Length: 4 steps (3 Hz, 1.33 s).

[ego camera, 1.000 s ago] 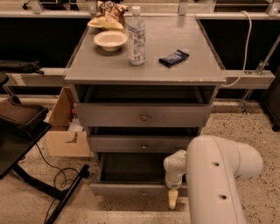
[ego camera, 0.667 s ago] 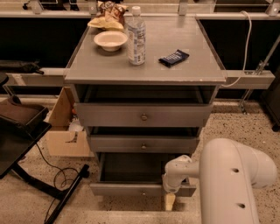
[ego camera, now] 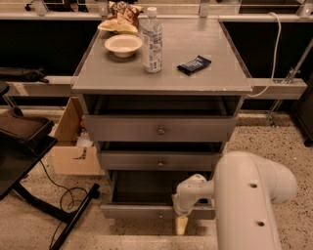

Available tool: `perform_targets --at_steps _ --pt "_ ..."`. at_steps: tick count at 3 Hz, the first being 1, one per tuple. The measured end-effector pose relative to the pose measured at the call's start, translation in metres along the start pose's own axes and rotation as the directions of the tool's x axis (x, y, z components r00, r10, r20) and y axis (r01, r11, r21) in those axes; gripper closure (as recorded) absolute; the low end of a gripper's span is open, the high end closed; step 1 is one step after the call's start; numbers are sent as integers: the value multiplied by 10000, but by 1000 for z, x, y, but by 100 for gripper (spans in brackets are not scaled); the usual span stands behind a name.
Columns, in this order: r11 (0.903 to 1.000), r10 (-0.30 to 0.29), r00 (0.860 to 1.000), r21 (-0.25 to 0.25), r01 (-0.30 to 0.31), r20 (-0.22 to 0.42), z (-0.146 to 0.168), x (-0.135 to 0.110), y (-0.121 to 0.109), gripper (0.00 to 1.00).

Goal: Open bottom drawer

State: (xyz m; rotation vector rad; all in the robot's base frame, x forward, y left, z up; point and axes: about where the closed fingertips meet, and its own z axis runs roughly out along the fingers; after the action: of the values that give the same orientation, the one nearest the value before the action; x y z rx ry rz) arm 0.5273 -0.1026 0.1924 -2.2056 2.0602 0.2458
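A grey cabinet [ego camera: 210,80] with three drawers is seen from above and from the front. The bottom drawer [ego camera: 132,211] is found at the lowest place of the cabinet, just above the speckled floor [ego camera: 274,146]. It is pulled out toward the camera, so that its dark inside is shown behind the narrow grey front. The middle drawer [ego camera: 195,161] and the top drawer [ego camera: 122,129] are placed above it, each with a small round knob at the centre, and a dark gap is seen over each front.

The gripper [ego camera: 181,225] is held low, pointing down, in front of the bottom drawer's front and to the right of its centre. Its pale yellowish tip is seen below the lower edge of that front. Whether it is wide, narrow or holding something cannot be told. It is carried by the thick white arm [ego camera: 249,195], by which the lower right corner of the view is filled.

On the top of the cabinet a white bowl [ego camera: 123,45], a clear water bottle [ego camera: 152,41] and a dark blue packet [ego camera: 194,64] are placed. The bottle is standing upright between the bowl and the packet. A snack bag [ego camera: 122,14] is lying behind the bowl.

To the left of the cabinet a cardboard box [ego camera: 73,151] is standing on the floor, and a black cable [ego camera: 63,195] is lying in front of it
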Motion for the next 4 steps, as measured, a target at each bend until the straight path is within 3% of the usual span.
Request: perform_targets --at_steps 1,2,3,4 --pt "9962 -703 9903 430 759 -1195 -1 -6 -26 0" --pt "9965 -464 9865 609 566 -1574 1 -9 -35 0" --pt "9990 -183 9911 391 236 -1321 9 -4 -29 0" --pt "9984 188 9952 -518 -239 -960 35 14 -2 14"
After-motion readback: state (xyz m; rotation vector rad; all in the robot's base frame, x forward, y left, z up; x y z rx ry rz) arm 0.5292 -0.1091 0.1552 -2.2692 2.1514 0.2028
